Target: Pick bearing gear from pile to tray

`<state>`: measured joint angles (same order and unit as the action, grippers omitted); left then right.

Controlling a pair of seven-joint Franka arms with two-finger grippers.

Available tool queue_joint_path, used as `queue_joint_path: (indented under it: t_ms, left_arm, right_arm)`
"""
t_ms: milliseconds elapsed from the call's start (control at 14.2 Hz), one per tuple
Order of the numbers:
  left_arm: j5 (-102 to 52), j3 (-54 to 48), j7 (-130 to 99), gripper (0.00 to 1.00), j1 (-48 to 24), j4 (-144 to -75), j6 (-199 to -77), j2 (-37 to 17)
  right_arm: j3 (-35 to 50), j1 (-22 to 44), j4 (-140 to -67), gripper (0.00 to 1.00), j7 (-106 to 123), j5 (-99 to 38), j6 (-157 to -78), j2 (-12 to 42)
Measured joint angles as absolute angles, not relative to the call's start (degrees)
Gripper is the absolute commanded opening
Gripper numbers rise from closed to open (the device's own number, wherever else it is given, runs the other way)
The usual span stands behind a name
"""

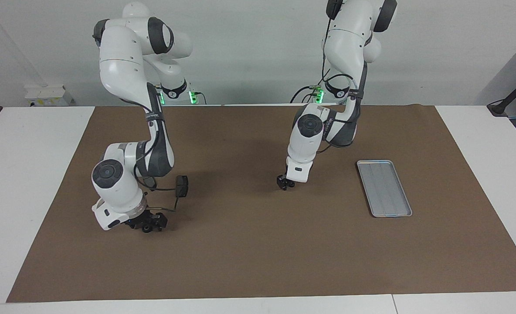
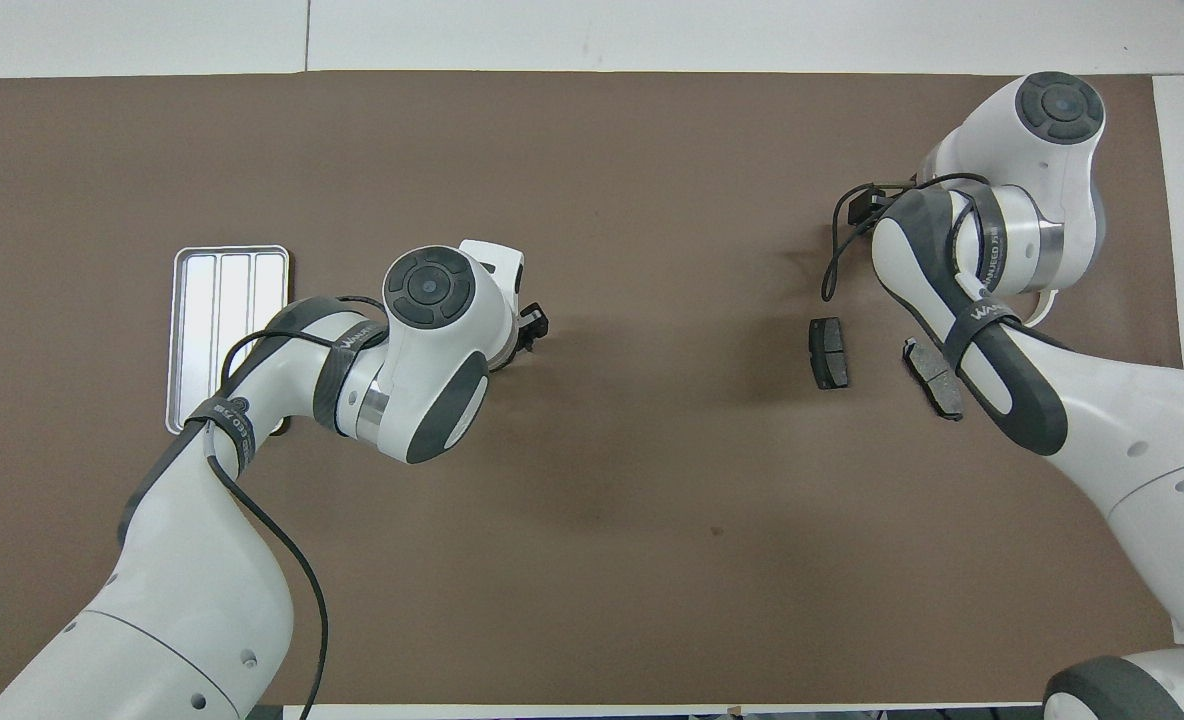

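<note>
Two dark grey brake pads (image 2: 830, 352) (image 2: 934, 378) of the pile lie on the brown mat toward the right arm's end; the right arm partly hides one of them in the facing view. The white bracket and the tiny black round pieces do not show. My right gripper (image 1: 151, 224) hangs low over the mat by the pile, and its own wrist hides it in the overhead view. My left gripper (image 1: 285, 183) (image 2: 532, 322) hangs low over bare mat near the table's middle. The silver tray (image 1: 384, 187) (image 2: 227, 300) lies toward the left arm's end, partly covered by the left arm from above.
The brown mat (image 1: 258, 261) covers most of the white table. A cable (image 1: 181, 185) hangs from the right arm's wrist. The tray holds nothing that I can see.
</note>
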<state>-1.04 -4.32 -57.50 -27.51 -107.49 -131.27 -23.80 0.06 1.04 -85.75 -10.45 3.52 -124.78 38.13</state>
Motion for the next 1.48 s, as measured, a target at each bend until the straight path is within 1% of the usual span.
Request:
queue_joint_path:
  t_ms: [70, 141, 351, 492, 562, 633, 703, 843, 914, 1054, 1195, 1335, 1476]
  left_arm:
    - [-1.0, -4.2, -57.5, 0.04, -27.5, -107.5, -131.1, -23.5]
    - [-1.0, -4.1, -57.5, 0.00, -27.5, -107.5, -131.1, -23.3]
    - [-1.0, -3.8, -57.5, 0.00, -27.4, -106.1, -129.2, -23.2]
    - [-1.0, -3.3, -57.4, 0.00, -27.1, -104.4, -126.7, -22.8]
    - [-0.9, -3.1, -56.3, 0.00, -26.3, -103.9, -125.1, -22.1]
    - [-0.9, -3.0, -53.6, 0.00, -24.9, -103.8, -122.5, -20.6]
    - [-0.8, -2.9, -49.5, 0.00, -22.7, -103.9, -119.3, -18.5]
    - [-0.7, -2.7, -37.7, 0.00, -16.3, -104.9, -113.3, -13.3]
    - [-0.7, -2.7, -30.6, 0.00, -12.3, -105.8, -111.7, -11.1]
    - [-0.7, -2.5, -18.3, 0.00, -5.2, -108.1, -111.6, -9.1]
    - [-0.7, -2.5, -9.3, 0.00, -0.3, -110.8, -114.4, -8.9]
    - [-0.8, -2.5, -4.6, 0.00, 1.5, -114.9, -119.6, -8.9]
    - [-0.8, -2.6, -2.0, 0.00, 2.0, -118.7, -124.2, -9.0]
  right_arm:
    - [0.1, 1.0, -85.9, 0.99, -10.7, 3.5, -124.8, 38.1]
    - [0.1, 1.0, -85.9, 0.98, -10.8, 3.5, -124.8, 38.1]
    - [0.1, 1.0, -86.0, 0.94, -11.0, 3.5, -124.8, 38.1]
    - [0.1, 1.0, -85.9, 0.83, -11.0, 3.5, -124.8, 38.1]
    - [0.1, 0.9, -85.9, 0.75, -11.0, 3.5, -124.8, 38.1]
    - [0.1, 0.7, -85.9, 0.63, -11.0, 3.5, -124.8, 38.1]
    - [0.1, 0.5, -85.9, 0.48, -11.0, 3.4, -124.8, 38.0]
    - [0.1, 0.2, -85.8, 0.14, -11.0, 3.4, -124.8, 37.7]
    - [0.2, 0.2, -85.8, 0.00, -11.0, 3.4, -124.7, 37.5]
    - [0.2, 0.2, -85.8, 0.00, -11.0, 3.3, -124.6, 37.4]
    - [0.2, 0.1, -85.8, 0.00, -11.0, 3.3, -124.6, 37.4]
    - [0.2, 0.1, -85.7, 0.00, -11.0, 3.3, -124.3, 37.4]
    - [0.2, 0.2, -85.0, 0.00, -11.0, 3.5, -121.2, 37.3]
